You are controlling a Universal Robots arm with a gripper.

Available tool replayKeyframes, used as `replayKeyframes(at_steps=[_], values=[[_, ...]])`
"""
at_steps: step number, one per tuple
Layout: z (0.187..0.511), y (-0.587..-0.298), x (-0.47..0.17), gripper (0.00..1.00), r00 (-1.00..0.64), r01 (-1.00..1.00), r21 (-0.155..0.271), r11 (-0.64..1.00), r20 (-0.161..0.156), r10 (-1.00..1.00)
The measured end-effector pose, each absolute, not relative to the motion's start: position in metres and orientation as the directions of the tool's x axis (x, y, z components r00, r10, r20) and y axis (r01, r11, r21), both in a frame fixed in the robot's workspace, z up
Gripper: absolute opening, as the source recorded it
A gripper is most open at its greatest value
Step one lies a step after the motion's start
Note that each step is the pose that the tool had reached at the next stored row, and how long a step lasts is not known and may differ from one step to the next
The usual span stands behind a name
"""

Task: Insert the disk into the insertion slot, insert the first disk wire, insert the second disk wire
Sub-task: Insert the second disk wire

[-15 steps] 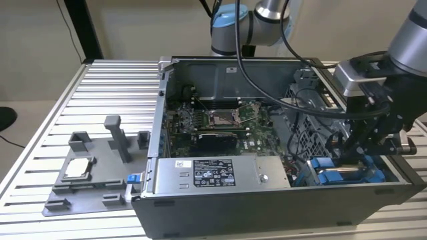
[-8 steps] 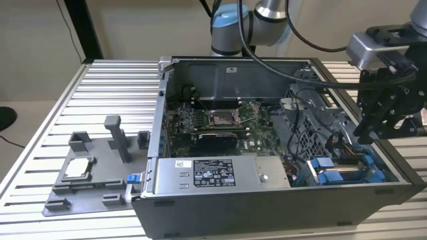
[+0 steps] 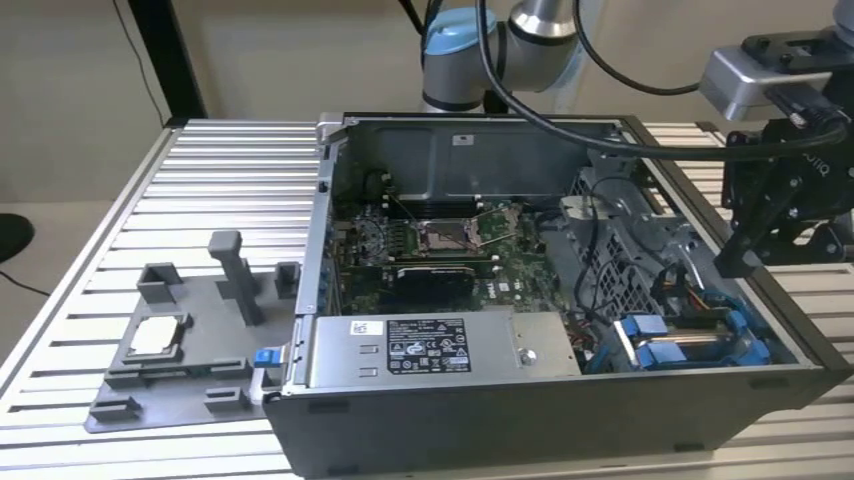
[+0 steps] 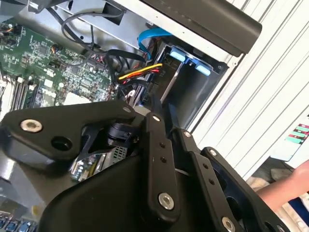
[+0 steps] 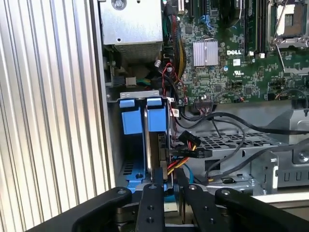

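The gripper (image 3: pixel 742 258) hangs over the open case (image 3: pixel 534 420) at the exterior view's right, above the near corner bay; in the first wrist view its black links (image 5: pixel 169 186) sit right over the upper edge of the disk (image 5: pixel 155 121), and it is open, but whether it is touching that edge cannot be told. The disk stands on edge in the bay, blue frame around it, just beside the case's side wall. Two blue tabs (image 5: pixel 132 116) lie side by side at the bay's mouth. One bundle of red, yellow and black wires (image 5: pixel 190 145) ends in a black plug just beside the disk; one blue flat cable (image 4: pixel 149 36) curls near the bay in the second wrist view. One green board (image 3: pixel 441 240) fills the case floor, with one silver heat sink (image 5: pixel 205 52). One metal box (image 3: pixel 427 345) at the near side carries a white printed label. At the exterior view's left, one grey fixture (image 3: pixel 187 340) rests on the ribbed table (image 3: pixel 200 180). A person's hand (image 4: pixel 289 186) shows in the second wrist view
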State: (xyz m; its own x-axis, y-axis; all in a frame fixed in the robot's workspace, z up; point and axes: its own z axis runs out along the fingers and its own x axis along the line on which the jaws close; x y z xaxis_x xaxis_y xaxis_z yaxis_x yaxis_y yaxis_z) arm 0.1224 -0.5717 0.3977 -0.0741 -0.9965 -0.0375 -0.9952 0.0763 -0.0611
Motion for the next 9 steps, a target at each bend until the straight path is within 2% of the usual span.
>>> replayKeyframes(at_steps=[9], values=[[0.3977,-0.5719,0.1224,0.0,-0.074,-0.995,-0.061,0.076,-0.037,-0.997]])
